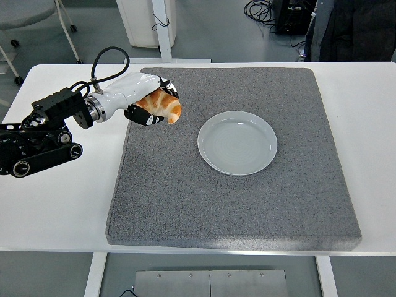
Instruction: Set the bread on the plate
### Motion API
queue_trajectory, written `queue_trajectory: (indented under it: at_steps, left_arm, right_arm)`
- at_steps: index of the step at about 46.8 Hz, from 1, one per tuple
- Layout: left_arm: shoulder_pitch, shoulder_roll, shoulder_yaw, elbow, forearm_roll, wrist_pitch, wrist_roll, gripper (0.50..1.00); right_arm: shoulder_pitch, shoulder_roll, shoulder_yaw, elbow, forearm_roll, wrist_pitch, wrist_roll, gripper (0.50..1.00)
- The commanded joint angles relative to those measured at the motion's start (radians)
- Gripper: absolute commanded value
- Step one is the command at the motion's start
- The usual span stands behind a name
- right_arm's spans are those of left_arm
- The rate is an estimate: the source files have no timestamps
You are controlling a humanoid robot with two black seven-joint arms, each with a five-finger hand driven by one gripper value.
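Mat (235,204) lies on the table (55,204), plate (237,143) on the mat right of centre. Left hand (143,99) with bread (162,105) sits over the mat's far-left corner, left of the plate, well apart.

The scene is evenly and brightly lit from overhead, and sharp focus is kept throughout. A soft sheen is seen on the plate (237,143) (faint, near its rim). Only a weak shadow is cast on the white tabletop (55,204) beneath the arm.

Rough grey felt-like mat (235,204), glossy smooth plate (237,143), golden crusty bread (159,105), smooth white table (55,204).
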Motion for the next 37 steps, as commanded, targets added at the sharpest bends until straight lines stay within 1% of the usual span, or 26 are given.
queue_trajectory:
  at_steps: [1, 17, 27, 33, 37]
  left_arm:
    - [-0.023, 0.0, 0.002, 0.0, -0.002, 0.0, 0.003, 0.5]
    - [-0.118, 0.0, 0.013, 0.009, 0.003, -0.001, 0.003, 0.5]
    - [-0.197, -0.014, 0.011, 0.011, -0.002, -0.017, 0.003, 0.5]
    - [-0.252, -0.049, 0.008, 0.031, -0.013, -0.07, 0.006, 0.5]
    - [-0.275, -0.078, 0.008, 0.066, -0.043, -0.089, 0.006, 0.5]
  right_arm:
    - [-0.001, 0.0, 0.0, 0.0, 0.0, 0.0, 0.001, 1.0]
    - [0.001, 0.0, 0.0, 0.0, 0.0, 0.0, 0.001, 1.0]
    - [-0.001, 0.0, 0.0, 0.0, 0.0, 0.0, 0.001, 1.0]
    - [-0.001, 0.0, 0.0, 0.0, 0.0, 0.0, 0.001, 1.0]
    - [0.001, 0.0, 0.0, 0.0, 0.0, 0.0, 0.001, 1.0]
